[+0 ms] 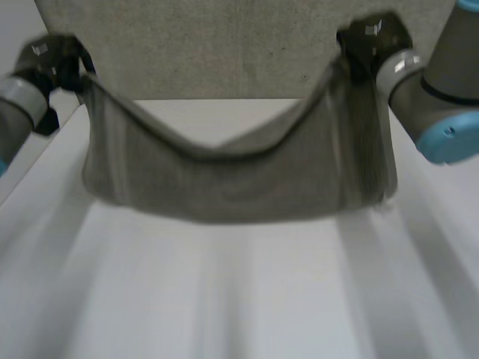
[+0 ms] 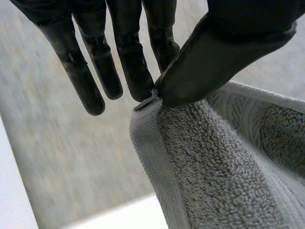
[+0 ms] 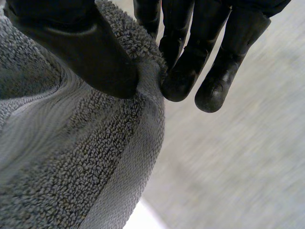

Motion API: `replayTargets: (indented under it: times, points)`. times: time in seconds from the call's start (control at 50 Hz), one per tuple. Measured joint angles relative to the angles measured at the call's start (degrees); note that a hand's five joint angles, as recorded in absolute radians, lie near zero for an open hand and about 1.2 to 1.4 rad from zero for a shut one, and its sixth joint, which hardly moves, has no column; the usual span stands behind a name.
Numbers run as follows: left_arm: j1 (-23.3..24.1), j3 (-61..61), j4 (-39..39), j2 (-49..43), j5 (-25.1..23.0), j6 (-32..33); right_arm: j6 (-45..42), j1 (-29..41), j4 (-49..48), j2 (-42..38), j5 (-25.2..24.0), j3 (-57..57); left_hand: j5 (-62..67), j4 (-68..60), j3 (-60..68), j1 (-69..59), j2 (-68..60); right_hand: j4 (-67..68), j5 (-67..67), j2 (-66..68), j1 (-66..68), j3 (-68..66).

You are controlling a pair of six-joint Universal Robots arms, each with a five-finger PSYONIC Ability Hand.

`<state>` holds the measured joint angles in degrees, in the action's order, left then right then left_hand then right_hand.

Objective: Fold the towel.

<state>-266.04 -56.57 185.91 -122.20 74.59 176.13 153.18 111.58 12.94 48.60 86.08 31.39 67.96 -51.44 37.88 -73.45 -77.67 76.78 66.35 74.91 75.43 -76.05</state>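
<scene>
- Grey terry-cloth towel (image 1: 239, 179) hangs in the air, stretched between my two black robot hands above the white table (image 1: 224, 314). Its upper edge sags in a soft curve at the middle. I cannot tell whether its lower edge touches the table.
- My left hand (image 1: 52, 60) is at the far left and grips the towel's upper left corner.
- From the left wrist camera, the thumb (image 2: 214, 57) pinches that corner against a straight finger (image 2: 138, 71). The other fingers are straight and clear of the cloth. The looped pile of the towel (image 2: 214, 167) falls away below the thumb.
- My right hand (image 1: 370, 41) is at the far right and grips the upper right corner.
- From the right wrist camera, the thumb (image 3: 95, 57) clamps the towel's (image 3: 71, 157) corner against the fingertips (image 3: 178, 81), so this hand is also closed on cloth.
- A flat grey surface (image 1: 224, 45) lies on the far side, beyond both hands. It has the towel's colour, but I cannot tell whether it is part of the same cloth.
</scene>
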Motion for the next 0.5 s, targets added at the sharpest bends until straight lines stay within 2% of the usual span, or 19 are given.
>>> replayTargets:
  times: [0.1, 0.22, 0.32, 0.38, 0.5]
  points:
    - [1.0, 15.7, 0.6, -3.9, 4.7, -3.3, 2.1, 0.6, -7.4, -4.2, 0.1, -13.4, 0.0, 0.0, 0.0, 0.0, 0.0, 0.0, 0.0, 0.1, 0.0, 0.0]
    - [1.2, 21.3, 4.1, -3.4, 6.5, -9.2, 5.3, 0.4, -12.4, -4.3, -0.5, -16.2, 0.0, 0.0, 0.0, 0.0, 0.0, 0.0, 0.0, 0.2, 0.0, 0.0]
    - [1.1, 17.0, 8.8, -1.6, 5.9, -12.8, 6.5, 0.1, -8.9, -3.9, -2.1, -13.8, 0.0, 0.0, 0.0, 0.0, 0.0, 0.0, 0.0, 0.2, 0.0, 0.0]
    - [1.0, 11.2, 11.0, -0.7, 4.3, -13.4, 6.1, 0.0, -3.3, -4.2, -4.8, -11.2, 0.0, 0.0, 0.0, 0.0, 0.0, 0.0, 0.0, 0.2, 0.0, 0.0]
    - [0.1, -2.6, 13.2, -0.2, -1.0, -13.0, 2.5, -0.4, 6.0, -4.8, -10.3, -4.1, 0.0, 0.0, 0.0, 0.0, 0.0, 0.0, 0.0, 0.2, 0.0, 0.0]
